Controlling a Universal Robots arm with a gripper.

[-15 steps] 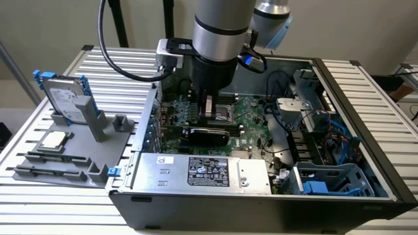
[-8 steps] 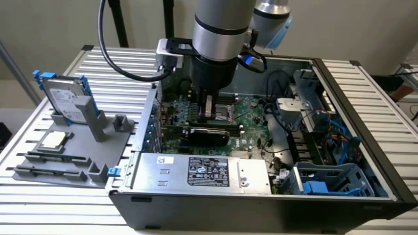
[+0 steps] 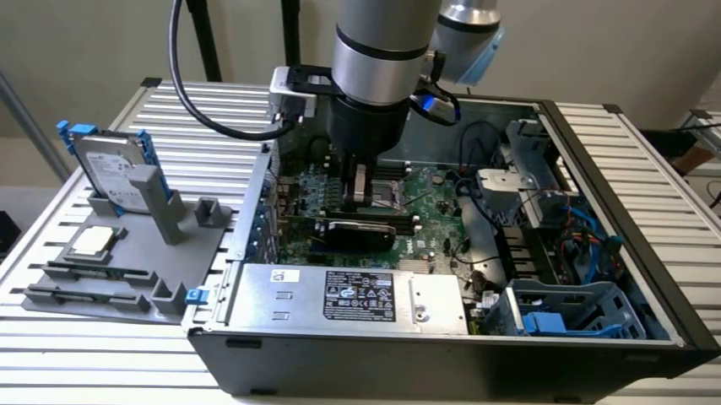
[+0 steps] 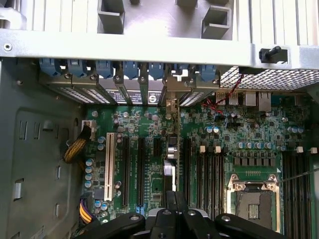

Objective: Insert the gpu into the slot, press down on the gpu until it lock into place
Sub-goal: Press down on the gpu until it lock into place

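Note:
The gpu [image 3: 356, 230], a flat black card, stands on edge across the green motherboard [image 3: 434, 190] inside the open case. In the wrist view the gpu [image 4: 172, 149] appears edge-on as a thin strip ending in its metal bracket at the case's rear wall. My gripper [image 3: 360, 201] hangs straight down just above the card's top edge, near its middle. Its dark fingers [image 4: 171, 201] are pressed together, shut, with nothing between them. Whether they touch the card I cannot tell. The slot is hidden beneath the card.
A silver power-supply box [image 3: 349, 295] fills the case's near side. Black memory slots [image 4: 209, 174] and the CPU socket [image 4: 251, 199] lie beside the card. Drive cages and cables [image 3: 541, 219] crowd the exterior view's right. A grey parts tray [image 3: 124, 253] with a hard drive sits outside, left.

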